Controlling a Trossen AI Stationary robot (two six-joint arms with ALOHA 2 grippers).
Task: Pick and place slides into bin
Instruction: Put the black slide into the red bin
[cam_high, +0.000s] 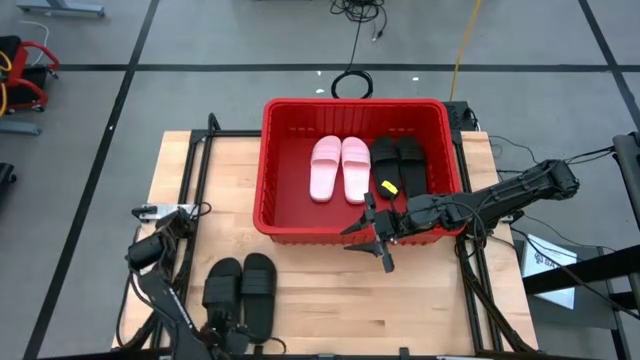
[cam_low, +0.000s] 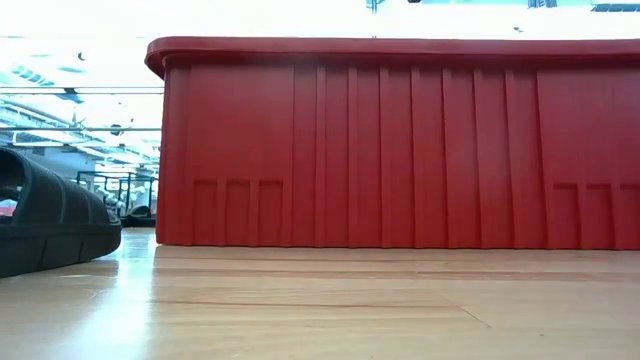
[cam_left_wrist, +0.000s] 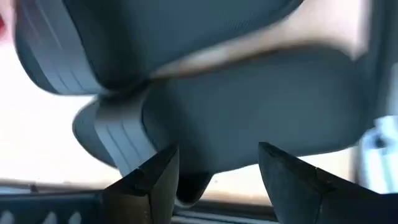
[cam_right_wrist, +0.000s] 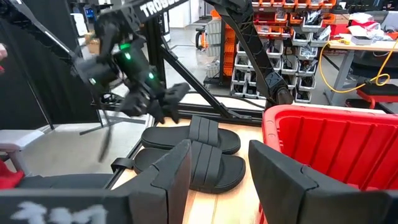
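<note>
Red plastic bin (cam_high: 275, 160) already holds two pink slides (cam_high: 340, 167) and two black ones (cam_high: 398, 162). Another black pair (cam_high: 242, 292) waits on the wooden table (cam_high: 420, 300), probably next: the left gripper (cam_high: 228, 328) hangs spread over it, empty. By the bin's near wall, the right gripper (cam_high: 372, 236) gapes, holding nothing. Grey floor surrounds.

The left arm folds low at the near-left of the table, its wrist bent toward the near edge, and the left gripper (cam_high: 228, 335) points down with its dark fingers (cam_left_wrist: 152, 180) parted. The right arm stretches in from the right side, elbow raised at the far right, forearm angled toward the table's middle. The right gripper (cam_high: 372, 240) hangs above the table with its fingers (cam_right_wrist: 168, 180) spread apart, nothing between them.
</note>
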